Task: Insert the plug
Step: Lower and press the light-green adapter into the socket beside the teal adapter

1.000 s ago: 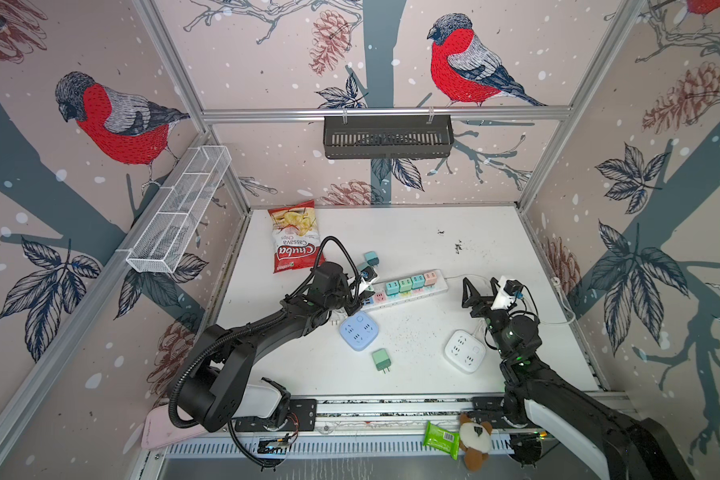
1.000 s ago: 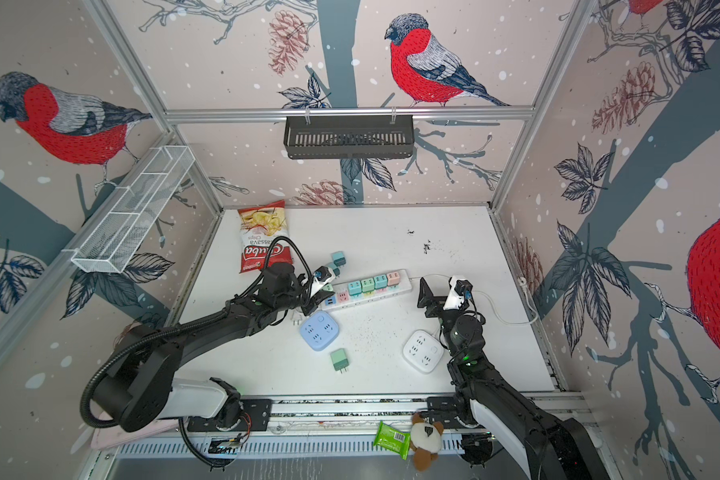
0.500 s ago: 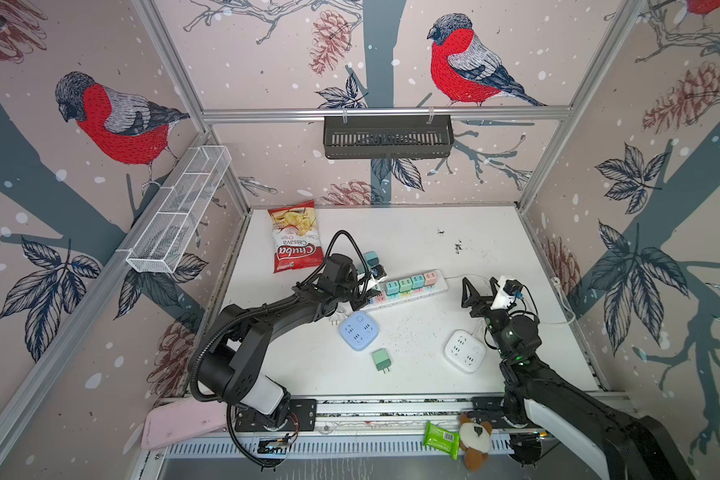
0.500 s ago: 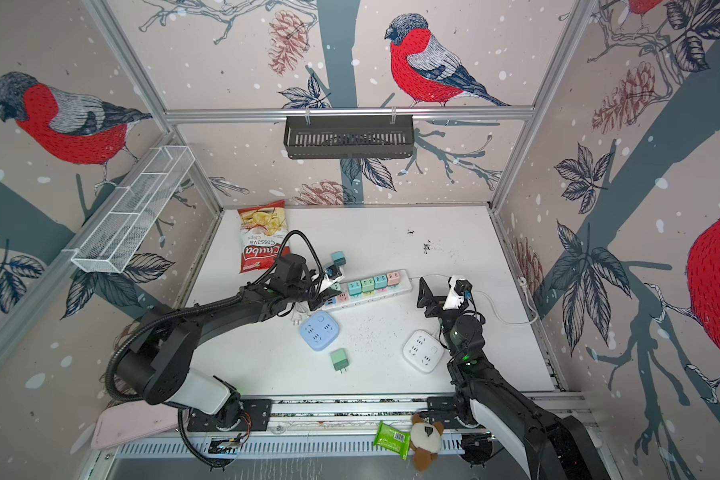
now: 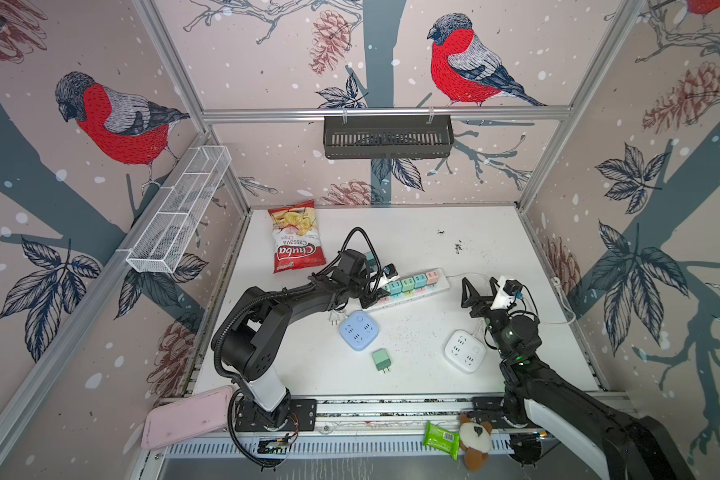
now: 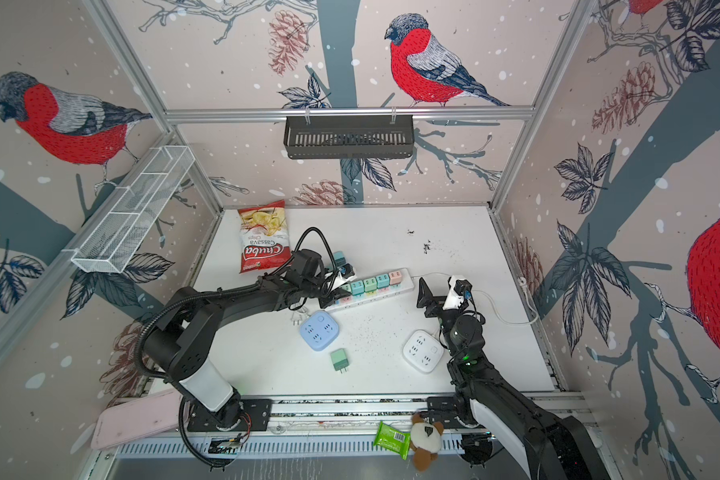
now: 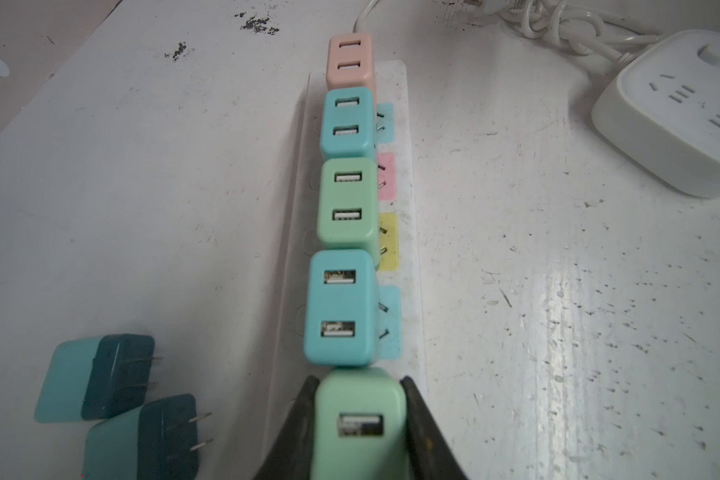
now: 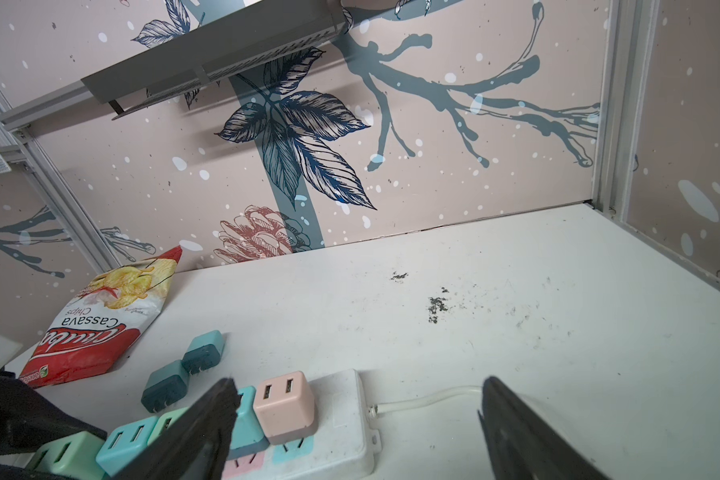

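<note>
A white power strip (image 7: pixel 408 291) lies on the table with a row of blue, green, blue and pink plugs in it, seen in both top views (image 5: pixel 439 286) (image 6: pixel 406 286). My left gripper (image 7: pixel 358 380) is shut on a green plug (image 7: pixel 360 424), in line with that row and close against the last blue plug (image 7: pixel 337 307), over the strip's left end. Its prongs are hidden. In a top view my left gripper (image 5: pixel 377 291) covers this plug. My right gripper (image 8: pixel 358 386) (image 5: pixel 481 291) is open and holds nothing, just off the strip's cord end.
Two loose dark teal plugs (image 7: pixel 96 376) (image 7: pixel 142 440) lie beside the strip. A blue cube socket (image 5: pixel 358 331), a loose green plug (image 5: pixel 381 359) and a white cube socket (image 5: pixel 464 351) sit nearer the front. A chips bag (image 5: pixel 296 237) lies at the back left.
My left wrist has moved to the right and farther back, bringing the green plug up to the strip's left end. The right arm has not moved.
</note>
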Tool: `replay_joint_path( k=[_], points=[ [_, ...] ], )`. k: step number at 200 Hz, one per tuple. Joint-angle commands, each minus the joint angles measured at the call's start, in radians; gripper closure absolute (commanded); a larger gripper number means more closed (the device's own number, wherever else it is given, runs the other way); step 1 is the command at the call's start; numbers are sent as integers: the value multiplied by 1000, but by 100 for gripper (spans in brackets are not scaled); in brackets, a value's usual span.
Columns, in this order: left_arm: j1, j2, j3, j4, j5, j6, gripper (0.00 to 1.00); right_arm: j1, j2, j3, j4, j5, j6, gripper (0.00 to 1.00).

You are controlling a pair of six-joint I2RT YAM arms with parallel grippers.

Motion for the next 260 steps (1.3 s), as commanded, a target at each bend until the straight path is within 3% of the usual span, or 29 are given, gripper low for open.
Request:
replay_joint_path(
  k=[1, 140, 215, 260],
  points=[
    [-4, 8, 12, -7, 4, -20, 100, 0, 0, -6, 36, -4, 2, 8],
    [-5, 57, 119, -121, -88, -68, 100, 0, 5, -5, 33, -10, 3, 8],
    [-7, 108, 146, -131, 12, -65, 100, 1, 8, -2, 31, -17, 1, 8],
    [-7, 144, 189, -194, -26, -87, 100, 1, 4, -6, 39, -6, 2, 8]
  ],
)
